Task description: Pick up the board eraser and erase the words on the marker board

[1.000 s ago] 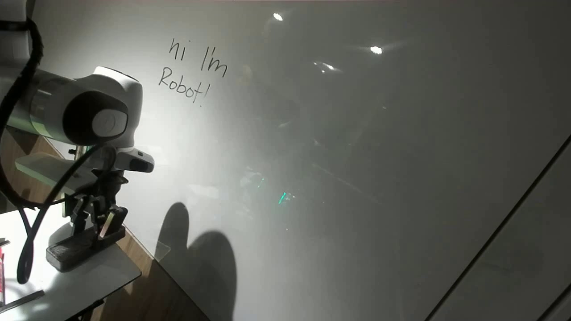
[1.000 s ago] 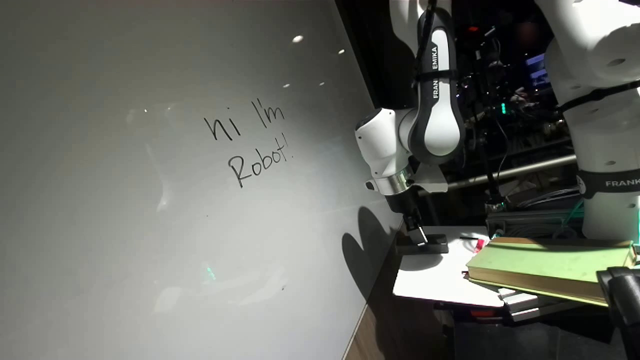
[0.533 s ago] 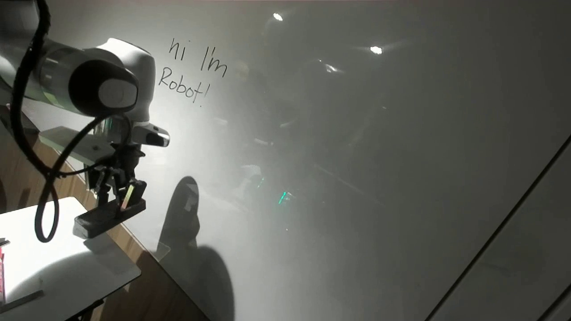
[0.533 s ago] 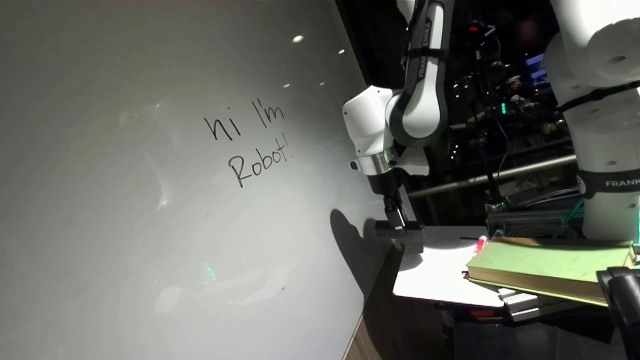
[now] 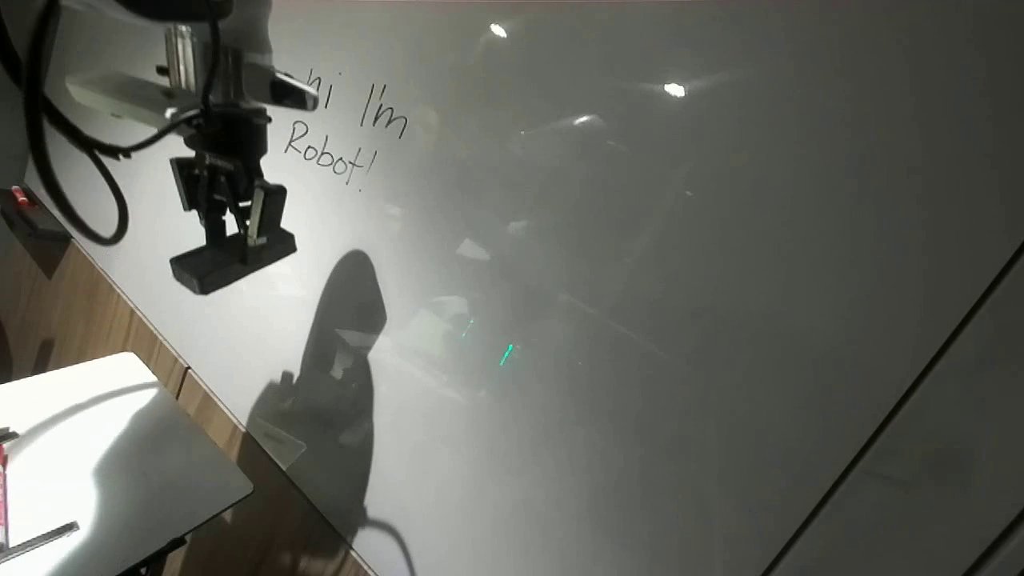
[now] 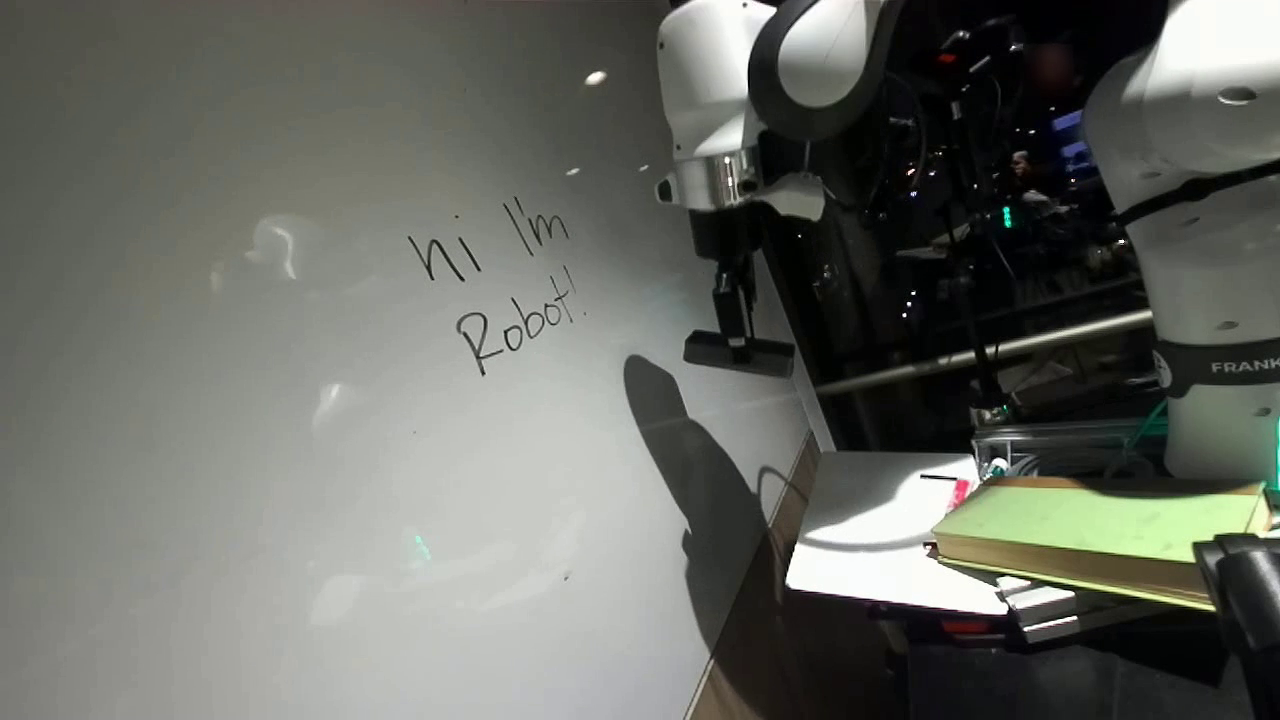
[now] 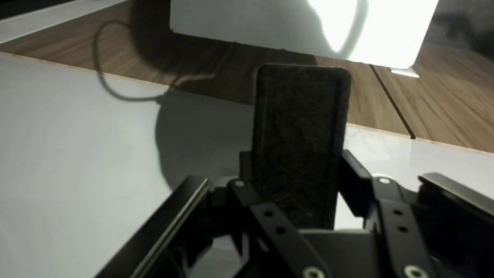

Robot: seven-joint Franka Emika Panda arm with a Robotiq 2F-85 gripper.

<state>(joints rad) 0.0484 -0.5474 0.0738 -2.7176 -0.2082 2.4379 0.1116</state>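
Pick-up looks done: the pincer (image 5: 234, 232) squeezes the eraser (image 7: 303, 131) in its tips, up off the tabletop (image 5: 168, 456). Step now, prob.: bring it to the words (image 6: 517, 312), which an exterior view shows whole, off to the pincer's side, none rubbed out yet. Next the pincer should go over to them, press the eraser flat on the marker board (image 6: 200, 420) & rub. The wrist view shows the pincer hugging the eraser's 2 long sides, but no words. In an exterior view an arm part (image 5: 280, 90) above the pincer hides a bit of the "h". Can't tell the eraser-to-board gap, tho.
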